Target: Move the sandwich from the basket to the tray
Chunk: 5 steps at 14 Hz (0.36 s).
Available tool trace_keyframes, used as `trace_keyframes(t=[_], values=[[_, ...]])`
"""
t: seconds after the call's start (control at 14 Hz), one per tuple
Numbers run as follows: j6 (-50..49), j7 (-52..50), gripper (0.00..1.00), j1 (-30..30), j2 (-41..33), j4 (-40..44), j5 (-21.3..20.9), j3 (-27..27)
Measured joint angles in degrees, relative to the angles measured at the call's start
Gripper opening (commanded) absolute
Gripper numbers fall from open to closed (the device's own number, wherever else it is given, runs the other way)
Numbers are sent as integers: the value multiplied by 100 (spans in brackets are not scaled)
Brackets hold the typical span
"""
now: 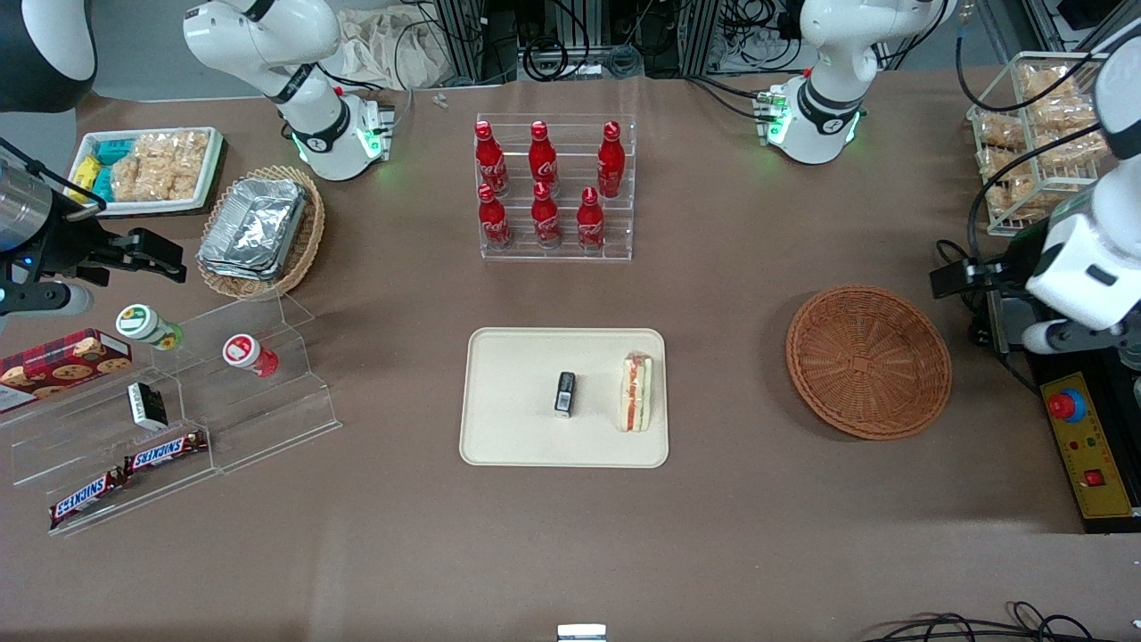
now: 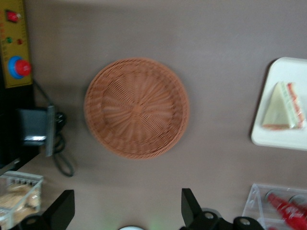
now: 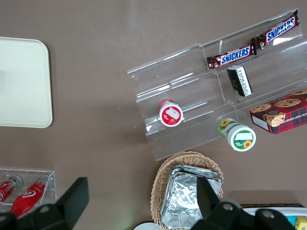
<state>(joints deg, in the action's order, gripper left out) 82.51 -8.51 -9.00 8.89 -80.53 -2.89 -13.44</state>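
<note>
Sandwich (image 1: 636,393) lies on the tray (image 1: 499,428) near its basket-side edge; wicker basket (image 1: 868,361) empty; gripper (image 2: 127,211) spread wide above the basket, holding nothing: task looks done

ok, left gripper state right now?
Left gripper: open, holding nothing, above the table beside the empty basket. Sandwich lies on the tray.

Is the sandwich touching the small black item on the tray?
Apart. The front view shows bare tray between the sandwich and black item. The open claw hangs above the basket.
</note>
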Motion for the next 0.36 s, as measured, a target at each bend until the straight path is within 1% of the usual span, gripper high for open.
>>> trace_keyframes(t=[0.21,0.36], values=[[-188,787,100,325,-432,-197,274,971],[-194,1036,100,406,-667,-363,353,1315]])
